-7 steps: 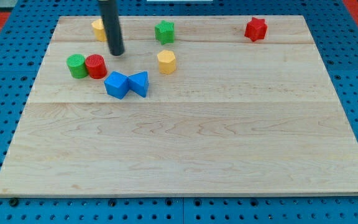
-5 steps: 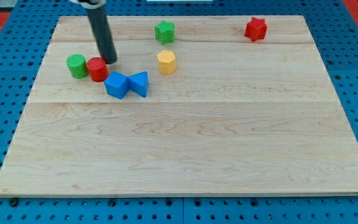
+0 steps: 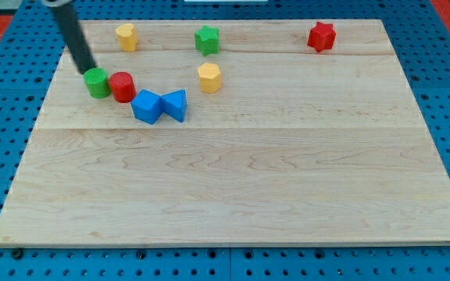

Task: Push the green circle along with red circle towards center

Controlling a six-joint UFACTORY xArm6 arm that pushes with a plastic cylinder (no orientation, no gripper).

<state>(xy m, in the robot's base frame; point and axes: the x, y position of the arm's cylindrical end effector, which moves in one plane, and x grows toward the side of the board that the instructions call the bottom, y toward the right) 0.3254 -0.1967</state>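
Note:
The green circle [image 3: 97, 82] sits at the board's upper left, with the red circle [image 3: 123, 86] just to its right, close or touching. My tip [image 3: 87, 69] is at the green circle's upper left edge, right beside it. The rod rises from there toward the view's top left. Both circles lie far left of and above the board's center.
A blue cube-like block [image 3: 146, 106] and a blue triangle [image 3: 175, 104] lie just below right of the red circle. A yellow hexagon [image 3: 208, 77], another yellow block [image 3: 126, 36], a green star [image 3: 206, 39] and a red star [image 3: 321, 36] lie farther along the top.
My tip moved left from above the red circle to the green circle's upper left. The red circle shifted slightly down-right. The yellow block at the top is uncovered.

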